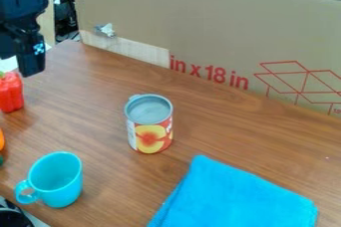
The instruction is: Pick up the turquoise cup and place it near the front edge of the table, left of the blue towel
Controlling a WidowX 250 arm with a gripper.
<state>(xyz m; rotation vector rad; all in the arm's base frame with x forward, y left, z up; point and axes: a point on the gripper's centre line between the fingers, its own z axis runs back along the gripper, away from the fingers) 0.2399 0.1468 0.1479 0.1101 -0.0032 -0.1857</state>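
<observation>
At the upper left the black gripper (pixel 28 54) hangs over the table, just above and slightly right of a red pepper-shaped object (pixel 10 92) at the left edge. A can (pixel 151 134) with a peach-coloured fruit picture on its label stands upright near the middle. Left of and below it is an upright turquoise mug (pixel 61 183), its handle toward the lower left. A folded bright blue cloth (pixel 236 198) lies at the bottom, right of the mug.
Brown cardboard (pixel 200 32) with red print walls off the back of the wooden table (pixel 266 136). An orange object (pixel 1 140) is cut off at the left edge. Something black (pixel 12 217) sits in the bottom left corner.
</observation>
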